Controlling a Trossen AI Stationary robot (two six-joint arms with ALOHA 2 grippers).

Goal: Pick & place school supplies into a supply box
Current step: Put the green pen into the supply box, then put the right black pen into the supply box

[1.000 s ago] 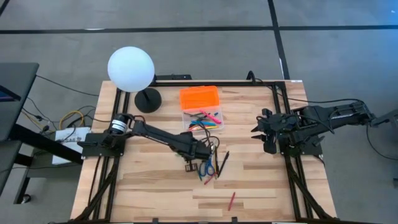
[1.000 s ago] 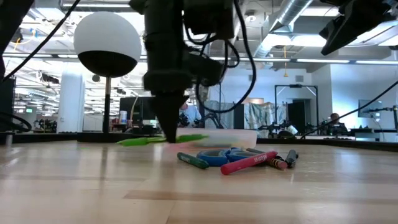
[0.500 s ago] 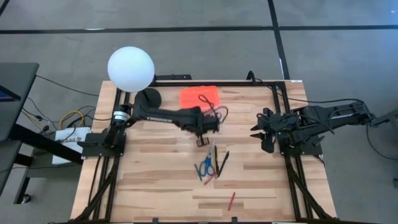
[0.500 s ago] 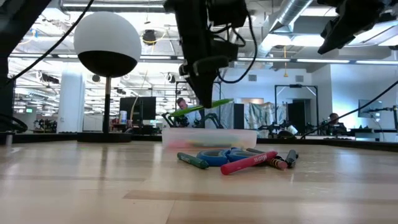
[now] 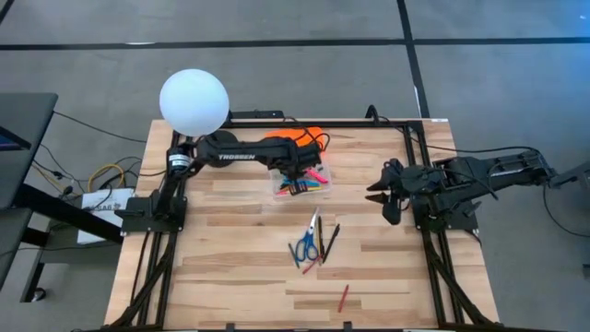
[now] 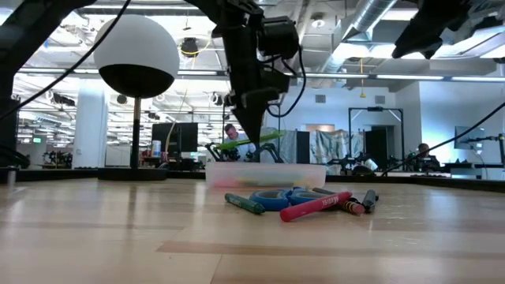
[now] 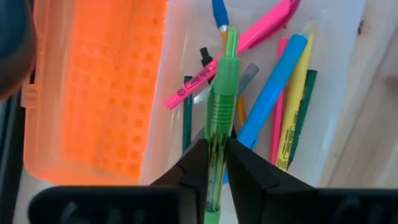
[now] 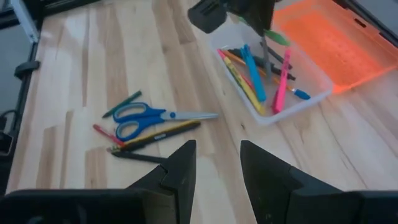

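The supply box stands open at the far middle of the table. Its clear tray [image 5: 316, 184] holds several pens, and its orange lid [image 7: 106, 87] lies flat on the far side. My left gripper [image 5: 295, 187] hangs over the tray, shut on a green pen [image 7: 221, 93]. On the bare wood nearer the front lie the blue-handled scissors [image 5: 307, 247], a black pen [image 5: 330, 240] and a few more pens. A red one [image 5: 343, 297] lies apart near the front edge. My right gripper [image 5: 378, 194] waits open at the right side, above the table. My left gripper pinches the green pen's barrel [image 7: 214, 163] between its two fingers [image 7: 193, 171], behind the ribbed grip. The fingers come from above, slanting down, and lie across the pen. The pen [image 6: 248, 142] is lifted clear above the tray, nearly level, one end a little higher.
A white globe lamp [image 5: 194, 101] on a black round base [image 5: 219, 148] stands at the far left, beside the box. Black frame rails run along the left, far and right table edges. Bare wood shows at the near left.
My left gripper has risen from beside the scissors and gone toward the table's far edge with the green pen, lifted clear and now over the open box. My right gripper has rolled a little in place.
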